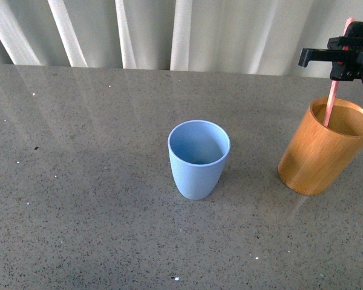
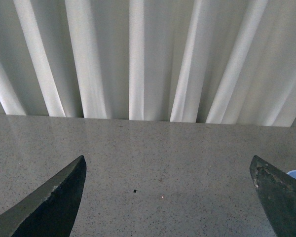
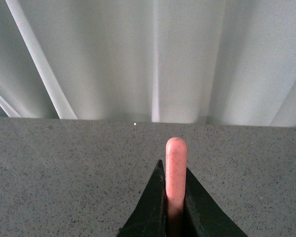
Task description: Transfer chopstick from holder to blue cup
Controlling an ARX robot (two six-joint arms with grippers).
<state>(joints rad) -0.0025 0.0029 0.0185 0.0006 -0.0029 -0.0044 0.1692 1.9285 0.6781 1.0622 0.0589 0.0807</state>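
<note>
The right gripper (image 1: 346, 57) has its jaws clamped on the slim pink chopstick (image 1: 332, 103) near its top, likely for a straight lift. Its tip sits inside the round wooden holder (image 1: 323, 154), at three o'clock from the pale blue plastic cup (image 1: 198, 158). The left gripper (image 2: 167, 168) idles with jaws wide.

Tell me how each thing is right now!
blue cup: upright, looks empty.
holder: upright, chopstick's lower end inside.
chopstick: nearly upright, gripped near its top.
right hand: shut on chopstick.
left hand: open, empty.
</note>
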